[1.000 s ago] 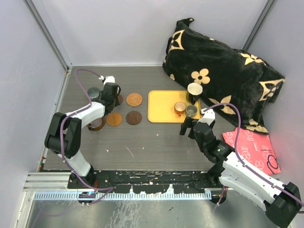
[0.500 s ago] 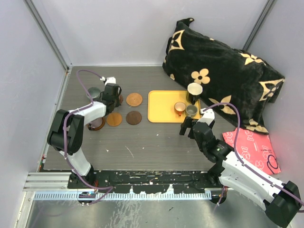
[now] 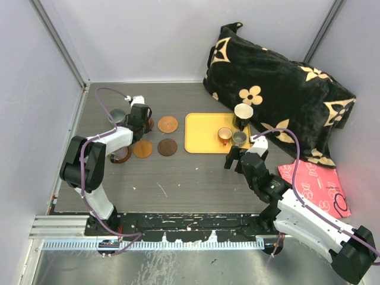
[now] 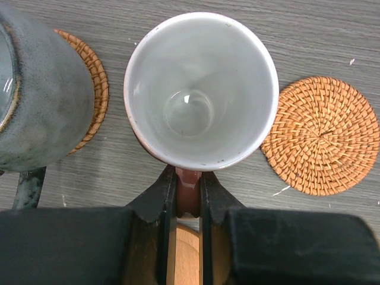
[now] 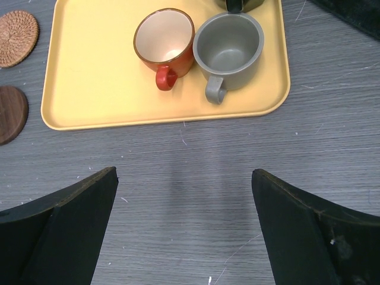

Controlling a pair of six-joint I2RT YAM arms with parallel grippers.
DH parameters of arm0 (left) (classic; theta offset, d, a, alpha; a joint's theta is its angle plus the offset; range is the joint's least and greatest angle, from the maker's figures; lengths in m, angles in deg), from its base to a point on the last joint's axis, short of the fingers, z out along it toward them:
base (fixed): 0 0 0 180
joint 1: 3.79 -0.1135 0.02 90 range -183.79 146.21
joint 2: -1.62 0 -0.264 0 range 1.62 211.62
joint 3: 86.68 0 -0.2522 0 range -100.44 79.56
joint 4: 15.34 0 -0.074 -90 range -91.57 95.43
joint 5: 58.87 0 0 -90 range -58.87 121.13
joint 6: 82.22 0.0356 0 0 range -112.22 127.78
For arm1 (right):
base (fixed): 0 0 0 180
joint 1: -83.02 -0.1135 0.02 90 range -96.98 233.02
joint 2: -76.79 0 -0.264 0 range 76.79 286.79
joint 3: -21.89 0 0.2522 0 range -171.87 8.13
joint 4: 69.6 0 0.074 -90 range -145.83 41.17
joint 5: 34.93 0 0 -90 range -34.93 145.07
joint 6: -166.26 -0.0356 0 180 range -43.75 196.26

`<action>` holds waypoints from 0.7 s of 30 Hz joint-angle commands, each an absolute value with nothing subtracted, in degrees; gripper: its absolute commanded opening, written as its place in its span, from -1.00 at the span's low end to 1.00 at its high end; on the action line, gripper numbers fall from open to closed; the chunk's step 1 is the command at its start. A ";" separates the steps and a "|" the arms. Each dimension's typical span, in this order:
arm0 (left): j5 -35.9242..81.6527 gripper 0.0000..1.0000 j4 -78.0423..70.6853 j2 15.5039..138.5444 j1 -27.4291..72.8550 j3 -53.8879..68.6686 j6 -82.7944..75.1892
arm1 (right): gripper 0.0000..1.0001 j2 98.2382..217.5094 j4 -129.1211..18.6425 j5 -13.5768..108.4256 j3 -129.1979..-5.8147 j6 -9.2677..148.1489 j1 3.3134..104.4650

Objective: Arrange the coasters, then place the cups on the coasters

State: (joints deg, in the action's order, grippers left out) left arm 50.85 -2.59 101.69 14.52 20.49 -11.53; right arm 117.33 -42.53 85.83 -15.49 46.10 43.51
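Left wrist view: glazed grey-green mug [image 4: 38,101] cut off at the left edge, covering most of a woven rattan coaster [image 4: 93,65]. Right wrist view: black cup [image 5: 237,5] cropped at the top edge; dark brown wooden disc coaster [image 5: 9,113] cropped at the left edge.

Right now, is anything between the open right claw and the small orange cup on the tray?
Nothing visible blocks it: between the right gripper and the small orange cup lie only bare grey table and the rectangular yellow tray's low rim. A small grey cup stands close beside it.
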 commanded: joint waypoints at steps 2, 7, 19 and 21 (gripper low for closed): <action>51.67 -0.97 -4.11 101.57 14.21 18.48 -13.11 | 1.00 116.74 -45.29 86.29 -16.02 45.78 43.71; 51.79 -0.78 -3.43 101.43 14.14 18.34 -13.75 | 1.00 115.66 -45.29 86.18 -15.79 45.93 43.68; 53.15 -0.37 -2.13 100.64 14.19 18.39 -13.98 | 1.00 114.29 -44.72 86.18 -15.57 45.77 43.68; 53.49 -0.26 -1.93 100.16 14.15 18.46 -14.27 | 1.00 114.09 -44.57 86.27 -15.56 45.73 43.65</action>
